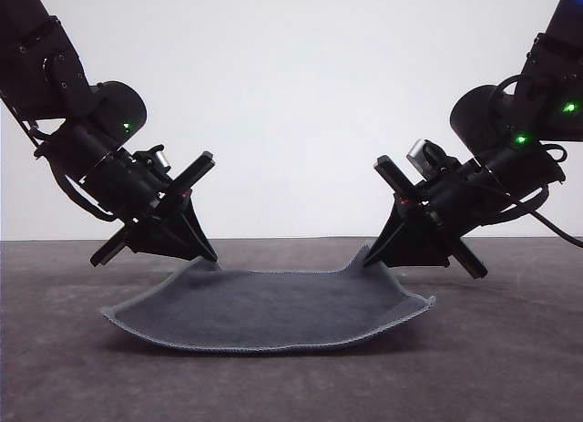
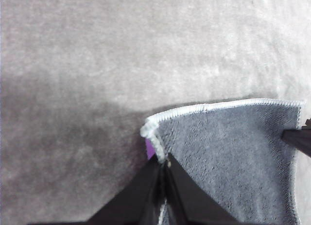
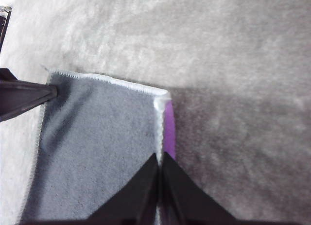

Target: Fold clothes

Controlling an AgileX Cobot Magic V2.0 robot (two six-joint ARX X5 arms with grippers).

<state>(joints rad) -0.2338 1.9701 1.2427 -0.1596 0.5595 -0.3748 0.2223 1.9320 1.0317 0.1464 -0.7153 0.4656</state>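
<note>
Each black claw — left [image 1: 202, 251] and right [image 1: 378, 254] — pinches one far corner of the small square dark grey cloth [image 1: 273, 308] on the grey bench [image 1: 510, 367], raising that edge, presumably for folding forward.

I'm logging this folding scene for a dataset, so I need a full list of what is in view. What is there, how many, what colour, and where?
cloth: one, dark grey face up with pale stitched edging, bright purple underside peeking at both lifted far corners; lying mid-table, its two far corners raised, near edge also curling off the surface.
table: one, grey-brown soft-looking surface, under the cloth and across the foreground.
wall: one, plain white, behind the table.
left gripper: one, black, shut on the cloth's far left corner; fingers pinched together in the left wrist view.
right gripper: one, black, shut on the cloth's far right corner.
arms: two, black with green lights, coming in from either side.
</note>
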